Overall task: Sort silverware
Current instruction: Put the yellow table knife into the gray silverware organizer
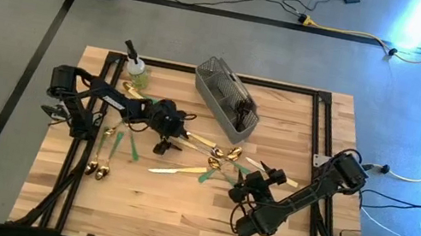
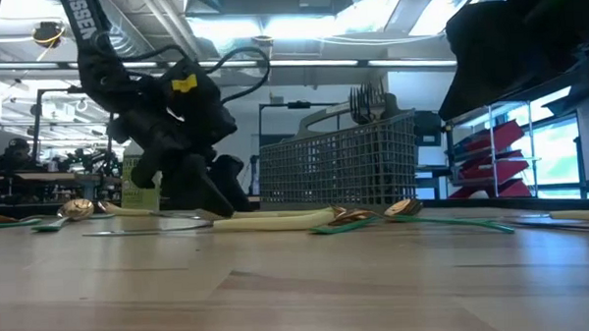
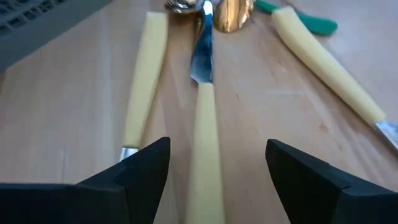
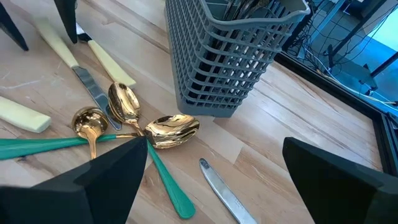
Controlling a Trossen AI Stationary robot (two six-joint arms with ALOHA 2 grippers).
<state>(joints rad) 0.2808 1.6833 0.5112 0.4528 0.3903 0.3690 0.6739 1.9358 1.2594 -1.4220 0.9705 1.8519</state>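
Left pincer sits low over the counter with fingers spread, straddling a cream-handled knife without gripping it. More silverware lies scattered mid-counter beside the grey caddy. Right pincer hangs wide open, empty, near the gold spoons

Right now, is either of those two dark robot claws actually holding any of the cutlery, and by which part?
Nothing is held. The left gripper stands open astride a cream-handled knife on the wooden table, not closed on it. The right gripper hangs open and empty.
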